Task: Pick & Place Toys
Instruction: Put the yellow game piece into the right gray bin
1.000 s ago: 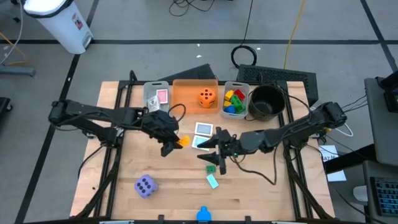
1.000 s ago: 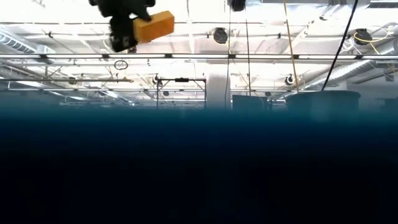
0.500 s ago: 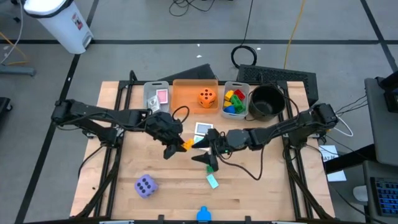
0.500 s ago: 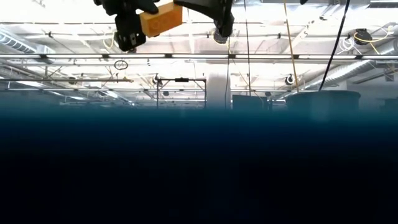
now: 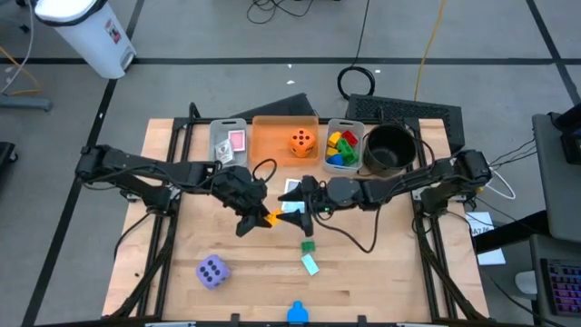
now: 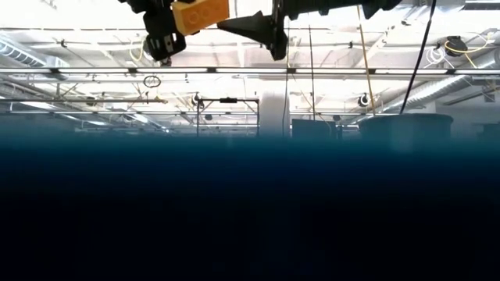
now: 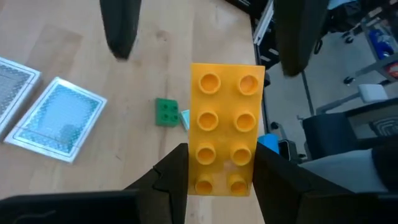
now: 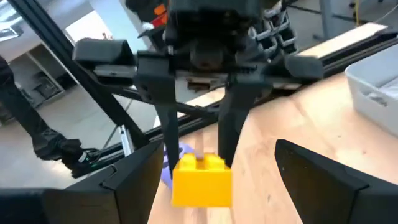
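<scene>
Half of the low view is dark, hiding the tabletop [image 5: 363, 272]; only the yellow brick [image 6: 201, 13] and both tools show at its top. The left tool [image 7: 219, 180] pinches one short end of the yellow brick, held above the tabletop, studs toward the wrist camera, its long axis running out from the fingers. The right tool [image 8: 221, 186] faces it with fingers spread either side. Beyond the brick lie a green brick [image 7: 166, 112] and two picture cards [image 7: 57, 118].
</scene>
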